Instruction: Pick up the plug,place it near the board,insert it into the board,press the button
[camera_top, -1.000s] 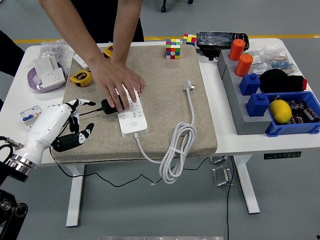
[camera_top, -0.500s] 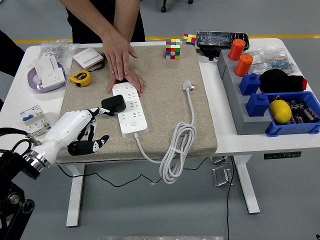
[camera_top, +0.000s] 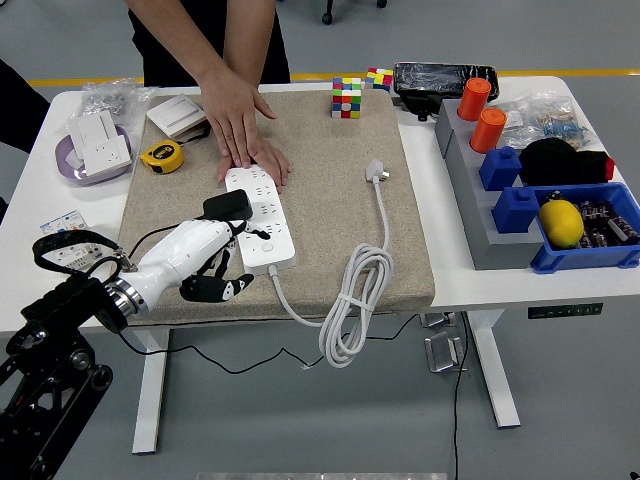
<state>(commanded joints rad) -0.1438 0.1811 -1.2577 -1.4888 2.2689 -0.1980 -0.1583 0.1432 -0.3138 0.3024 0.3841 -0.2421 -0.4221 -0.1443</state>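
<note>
A black plug (camera_top: 228, 206) with a thin black cable is plugged into the white power strip on the beige mat (camera_top: 330, 200), sticking out over the strip's left side. My left hand (camera_top: 212, 262), white with black fingertips, sits just below the plug with its index finger reaching over the strip, near the button. Nothing is clearly grasped in it. A person's hands (camera_top: 240, 120) rest flat at the strip's far end. The strip's own white plug (camera_top: 376, 172) lies to the right, and its coiled cable (camera_top: 350, 300) hangs over the mat's front edge.
Two Rubik's cubes (camera_top: 346, 98) stand at the mat's back. A yellow tape measure (camera_top: 160, 155) and a purple dish of white sockets (camera_top: 95, 140) lie at the left. On the right are a grey rack with orange cups (camera_top: 480, 115) and a blue bin (camera_top: 590, 235) holding a lemon.
My left hand has moved right and forward, from the mat's left edge to just under the black plug. The person's hand drew back from the plug to the strip's far end.
</note>
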